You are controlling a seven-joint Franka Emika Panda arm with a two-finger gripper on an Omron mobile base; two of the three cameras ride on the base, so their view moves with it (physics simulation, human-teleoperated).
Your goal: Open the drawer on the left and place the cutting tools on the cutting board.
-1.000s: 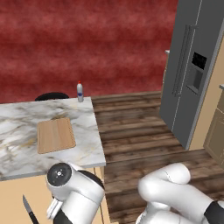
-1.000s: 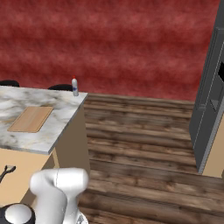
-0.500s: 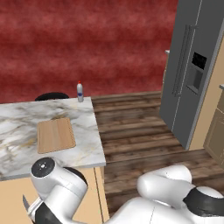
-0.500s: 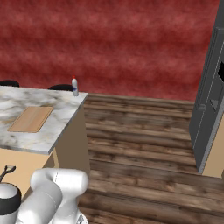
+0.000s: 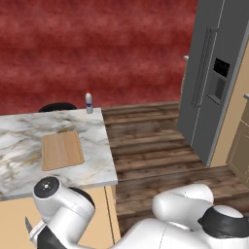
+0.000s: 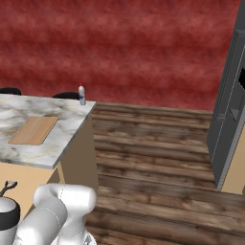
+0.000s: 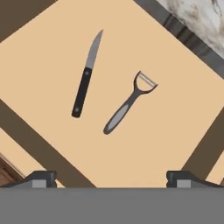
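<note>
The white arm with dark joints bends low; its two-finger pincer (image 7: 111, 178) points downward, dark tips spread wide, holding nothing.

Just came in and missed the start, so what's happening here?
The robot arm has the drawer open and its open, empty gripper hangs above it. The knife and the peeler lie apart on the drawer floor. On the marble counter, the cutting board holds nothing yet.

A small white bottle (image 5: 89, 102) stands at the marble counter's (image 5: 19, 141) far corner, well apart from the grey fridge (image 5: 209, 78).
</note>
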